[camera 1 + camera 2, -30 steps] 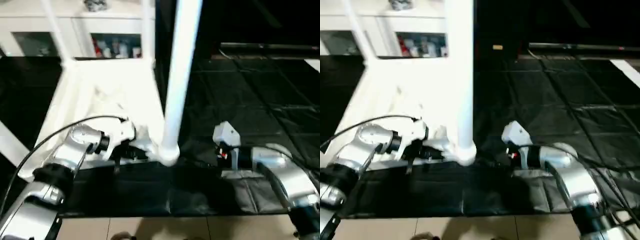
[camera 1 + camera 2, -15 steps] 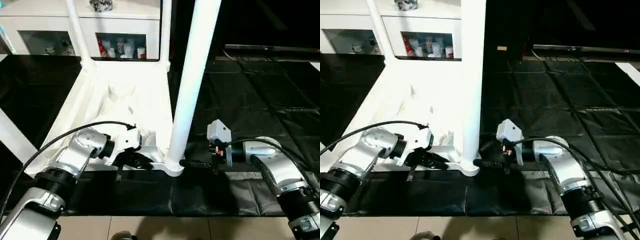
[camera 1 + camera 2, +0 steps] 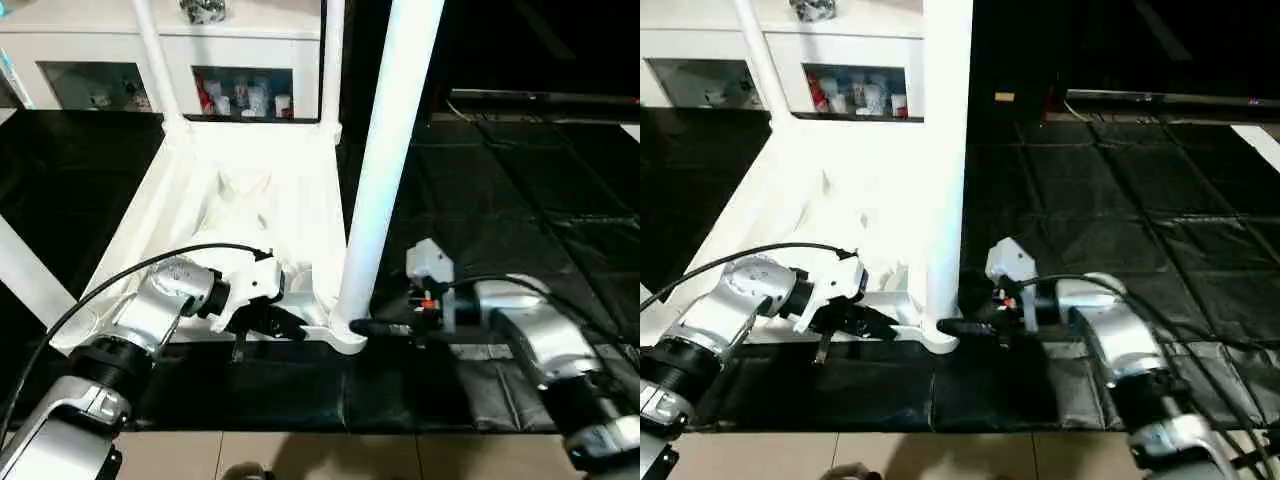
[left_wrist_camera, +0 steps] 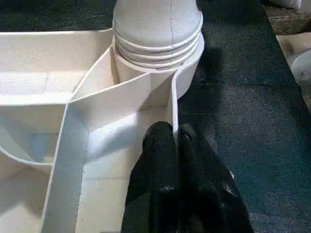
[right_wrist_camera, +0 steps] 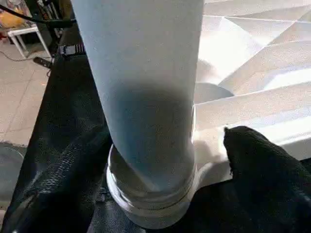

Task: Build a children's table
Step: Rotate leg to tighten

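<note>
A white table top (image 3: pixel 250 190) lies upside down on a black mat (image 3: pixel 520 190) spread over a work table, its ribbed underside facing up. The mat's near edge is above pale floor tiles (image 3: pixel 330 460). Four legs stand up from the top's corner sockets. The nearest leg (image 3: pixel 385 170) rises from the near right corner, thick and tall, running out past the top of the view. Two thinner-looking legs stand at the far corners, one on the left (image 3: pixel 152 60) and one on the right (image 3: pixel 332 60). A fourth leg (image 3: pixel 25 275) shows at the near left corner.

The left gripper (image 4: pixel 176 141) reaches in over the top's near edge. Its two black fingers (image 4: pixel 158 160) are pressed together on a thin upright rib (image 4: pixel 173 107) of the top, just beside the near right socket.

The right gripper (image 5: pixel 160 160) comes in low from the right, at the base of the nearest leg. Its fingers (image 5: pixel 262 165) are spread wide, one on each side of the leg just above the socket; I cannot tell whether they touch it.

Beyond the mat's far edge stands a white cabinet (image 3: pixel 160 60) with glass doors and small items on its shelves.
</note>
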